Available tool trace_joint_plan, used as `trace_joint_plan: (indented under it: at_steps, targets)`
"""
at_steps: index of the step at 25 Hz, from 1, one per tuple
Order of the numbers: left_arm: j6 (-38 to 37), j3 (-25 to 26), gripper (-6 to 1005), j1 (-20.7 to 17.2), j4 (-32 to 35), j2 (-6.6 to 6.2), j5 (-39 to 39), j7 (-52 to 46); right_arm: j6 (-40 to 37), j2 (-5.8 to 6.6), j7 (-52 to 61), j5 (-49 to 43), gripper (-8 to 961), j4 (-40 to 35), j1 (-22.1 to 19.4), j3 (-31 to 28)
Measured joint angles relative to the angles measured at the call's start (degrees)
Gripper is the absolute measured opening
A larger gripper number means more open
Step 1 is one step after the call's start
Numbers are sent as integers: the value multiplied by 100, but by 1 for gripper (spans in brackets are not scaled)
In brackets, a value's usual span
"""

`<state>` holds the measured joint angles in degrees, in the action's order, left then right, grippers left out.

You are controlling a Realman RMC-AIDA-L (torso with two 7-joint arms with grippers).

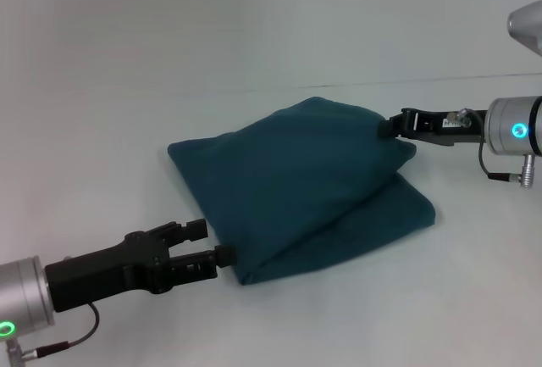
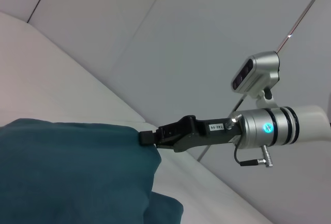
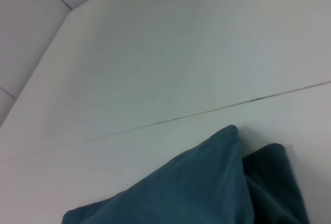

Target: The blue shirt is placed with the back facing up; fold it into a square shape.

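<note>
honestly, the blue shirt (image 1: 296, 185) is already most of the way to a square: it sits mid-desk (image 1: 127, 62) as a thick, roughly four-sided bundle, with an upper layer lying over a lower one that sticks out along the edge nearest the robot's right.

the left claw (image 1: 218, 253) is at the bundle's near corner. its lower finger tip touches the fabric edge while the upper finger rides above it, so it looks fully open, at the cloth rather than clamped on it. the right claw (image 1: 389, 127) is at the far corner; from the left wrist view its tip (image 2: 148, 137) is pressed right into the top layer's corner, and it looks pinched shut on the blue shirt there, though the fingertips are mostly hidden by cloth, so that's a judgement.

the step in hand looks like laying down or tidying the last fold. to do it well, both corners should travel together and at the same height, so the top layer lands flat instead of twisting. the top edge should line up with the lower layer poking out, since that mismatch is what keeps it from reading as a clean square. letting go only once the cloth is resting on the desk helps too: this soft knit will slump and puff if dropped.
</note>
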<state>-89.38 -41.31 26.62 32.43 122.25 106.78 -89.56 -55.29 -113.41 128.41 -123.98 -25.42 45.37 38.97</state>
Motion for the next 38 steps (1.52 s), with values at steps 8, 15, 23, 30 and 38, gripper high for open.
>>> trace_joint_plan:
  at_steps: [8, 15, 23, 30, 38]
  targets:
    - [0, 0, 949, 11, -75, 10, 0, 0, 327, -28, 0, 10, 51, -41, -160, -23]
    - [0, 0, 950, 19, -79, 10, 0, 0, 549, -5, 11, 19, 268, -42, -211, -28]
    - [3, 0, 950, 28, -83, 10, 0, 0, 30, 265, 450, -2, 561, 7, -337, -3]
    - [41, 0, 949, 29, -88, 10, 0, 0, -183, 253, 608, -11, 612, 24, -447, 14]
    - [51, 0, 949, 37, -88, 10, 0, 0, -126, 80, 605, 16, 612, 44, -389, -13]
